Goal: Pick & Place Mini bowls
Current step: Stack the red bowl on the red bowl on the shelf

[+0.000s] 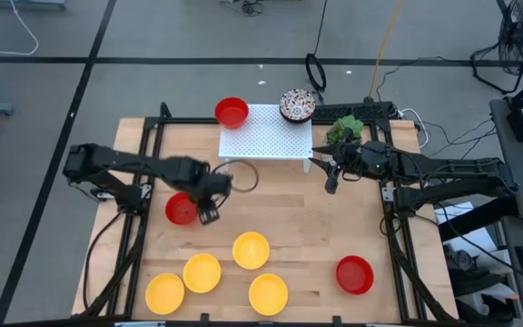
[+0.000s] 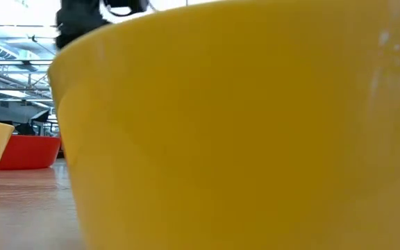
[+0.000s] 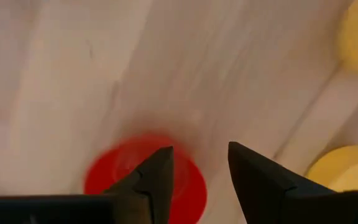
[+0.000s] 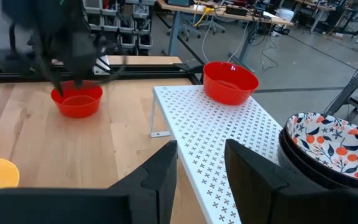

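Observation:
The high view shows a red bowl (image 1: 180, 210) on the table with my left gripper (image 1: 209, 213) at its right rim. In the left wrist view, my open left gripper (image 3: 201, 165) hovers above this red bowl (image 3: 129, 168), one finger over the bowl and one beside it. A second red bowl (image 1: 231, 112) and stacked floral bowls (image 1: 298, 104) sit on a white perforated stand (image 1: 266, 134). My right gripper (image 1: 329, 178) is open and empty off the stand's right near corner (image 4: 201, 155). Several yellow bowls (image 1: 251, 250) and a third red bowl (image 1: 354, 274) rest near the table's near edge.
A green plant (image 1: 343, 132) stands by the right arm. In the low view a yellow bowl (image 2: 242, 125) fills most of the picture. Bare wood (image 1: 289, 204) lies between the stand and the yellow bowls.

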Robot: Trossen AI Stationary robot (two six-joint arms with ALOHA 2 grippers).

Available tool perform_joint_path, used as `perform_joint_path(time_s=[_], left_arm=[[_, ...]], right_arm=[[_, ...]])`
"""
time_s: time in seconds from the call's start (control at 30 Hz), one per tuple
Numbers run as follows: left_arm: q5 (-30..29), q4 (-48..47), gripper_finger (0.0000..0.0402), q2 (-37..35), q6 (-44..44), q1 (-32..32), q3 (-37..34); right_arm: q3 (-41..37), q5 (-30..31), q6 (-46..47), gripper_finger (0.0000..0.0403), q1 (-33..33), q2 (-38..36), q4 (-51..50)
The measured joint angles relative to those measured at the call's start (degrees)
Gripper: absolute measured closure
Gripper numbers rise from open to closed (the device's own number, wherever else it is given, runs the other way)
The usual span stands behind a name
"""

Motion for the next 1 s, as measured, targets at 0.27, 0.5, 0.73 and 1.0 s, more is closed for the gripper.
perform_joint_path(time_s=[0.27, 0.5, 0.73, 1.0], left_arm=[[0.78, 6.21, 0.0245, 0.04, -11.34, -5.98, -13.72], [1.00, 12.81, 0.0245, 0.04, -14.94, -7.49, -19.68], [-6.11, 12.86, 0.0285, 0.04, -11.53, -7.74, -20.14], [-3.95, 11.86, 0.0389, 0.04, -6.69, -7.80, -17.17]], right_arm=[[0.00, -0.02, 0.04, 0.0282, 0.00, 0.00, 0.00], [0.00, -0.02, 0.07, 0.0282, 0.00, 0.00, 0.52], [0.00, -0.01, 0.07, 0.0282, 0.00, 0.01, 1.04], [0.00, -0.02, 0.08, 0.0282, 0.00, 0.01, 0.93]])
